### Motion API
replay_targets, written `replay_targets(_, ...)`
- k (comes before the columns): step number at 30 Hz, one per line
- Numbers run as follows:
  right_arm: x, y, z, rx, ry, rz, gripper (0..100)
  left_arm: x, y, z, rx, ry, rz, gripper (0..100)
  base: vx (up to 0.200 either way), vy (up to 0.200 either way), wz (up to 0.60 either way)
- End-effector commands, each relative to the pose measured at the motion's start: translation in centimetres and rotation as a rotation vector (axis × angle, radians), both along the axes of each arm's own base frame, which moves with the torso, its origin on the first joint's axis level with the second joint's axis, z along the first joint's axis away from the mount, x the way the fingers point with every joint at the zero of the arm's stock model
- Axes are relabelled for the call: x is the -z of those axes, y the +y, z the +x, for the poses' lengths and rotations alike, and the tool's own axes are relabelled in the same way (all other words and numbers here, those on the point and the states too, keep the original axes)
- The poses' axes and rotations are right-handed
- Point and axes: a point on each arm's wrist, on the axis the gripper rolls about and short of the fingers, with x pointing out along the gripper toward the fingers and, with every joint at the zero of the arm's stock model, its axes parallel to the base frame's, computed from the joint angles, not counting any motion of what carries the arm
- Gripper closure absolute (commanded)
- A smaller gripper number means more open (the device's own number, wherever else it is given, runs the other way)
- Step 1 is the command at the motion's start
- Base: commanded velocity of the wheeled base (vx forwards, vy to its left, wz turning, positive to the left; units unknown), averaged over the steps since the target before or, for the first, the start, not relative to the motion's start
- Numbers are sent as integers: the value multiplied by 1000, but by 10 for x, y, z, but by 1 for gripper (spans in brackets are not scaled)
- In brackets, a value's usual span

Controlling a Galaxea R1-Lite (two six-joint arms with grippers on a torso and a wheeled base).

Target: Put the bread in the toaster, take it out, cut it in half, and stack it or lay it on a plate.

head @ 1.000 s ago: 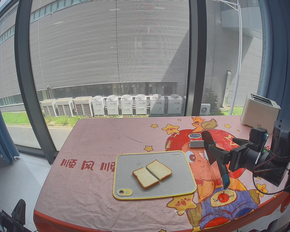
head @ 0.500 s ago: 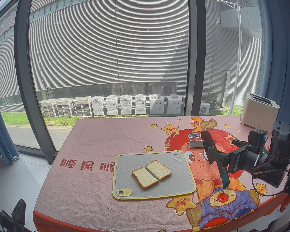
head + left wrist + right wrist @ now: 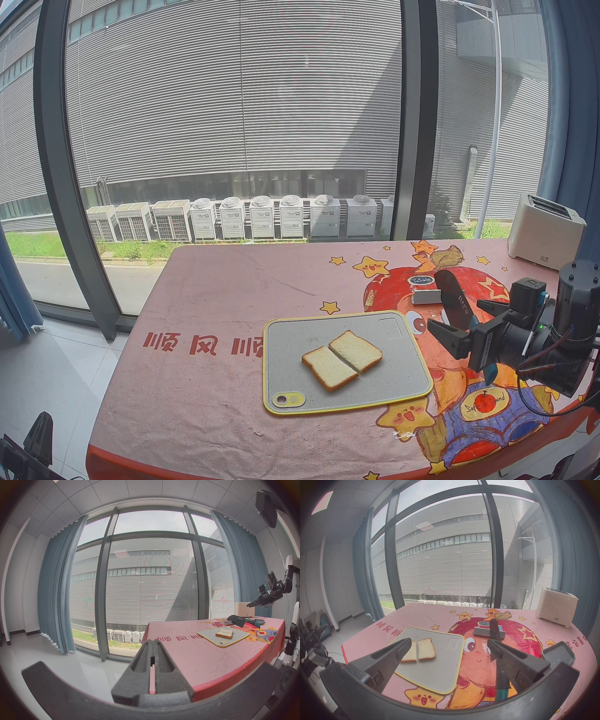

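Two halves of a bread slice [image 3: 342, 359] lie side by side on the grey cutting board [image 3: 400, 381], also seen as bread [image 3: 418, 650] on the board [image 3: 440, 670]. A black-bladed knife [image 3: 455, 297] with a teal handle rests on the table right of the board, its blade [image 3: 494, 636] leaning on a small grey rest [image 3: 482, 631]. My right gripper [image 3: 467, 322] hovers open above the knife handle, holding nothing. The cream toaster [image 3: 545, 231] stands at the far right corner. My left gripper [image 3: 152, 673] is shut and empty, low and far off the table's left side.
A dark grey plate [image 3: 558, 653] sits on the table near its right edge, between knife and toaster. The pink patterned tablecloth [image 3: 206, 300] is bare left of and behind the board. A large window backs the table.
The head camera has shifted, so the whole scene sits further right. My right gripper has sunk slightly and come nearer to the board. Bread and knife have not moved.
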Motion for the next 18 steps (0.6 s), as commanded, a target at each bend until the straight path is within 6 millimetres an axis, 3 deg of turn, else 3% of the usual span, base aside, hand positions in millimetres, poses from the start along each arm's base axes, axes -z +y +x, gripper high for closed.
replay_targets(1,0,1,0,-4,0,1,0,5,0,0,-1,0,0,100,0,0,0)
replay_targets(18,9,6,-5,-47,39,-25,0,5,0,0,-1,0,0,100,0,0,0)
